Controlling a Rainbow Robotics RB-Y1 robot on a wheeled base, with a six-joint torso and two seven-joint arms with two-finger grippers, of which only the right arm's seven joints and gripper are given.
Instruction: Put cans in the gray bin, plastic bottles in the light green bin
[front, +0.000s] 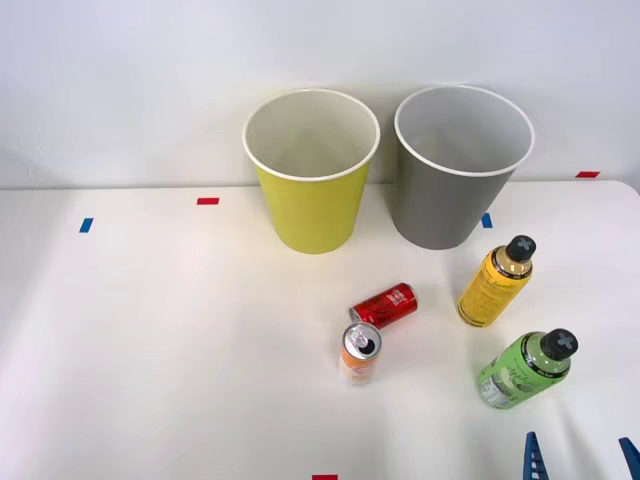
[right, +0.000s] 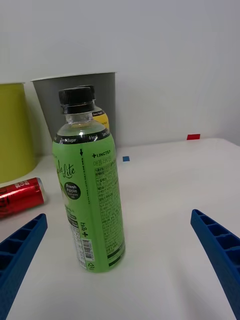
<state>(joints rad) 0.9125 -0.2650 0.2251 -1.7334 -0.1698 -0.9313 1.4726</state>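
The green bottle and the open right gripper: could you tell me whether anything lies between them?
Nothing does. In the right wrist view, bare white table separates the green bottle from the right gripper, whose fingers stand wide apart either side.

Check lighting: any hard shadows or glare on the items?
Front view: soft, even light, faint shadows beside the red can and green bottle. Right wrist view: small highlights on the green bottle shoulder, label legible, open right gripper unblurred.
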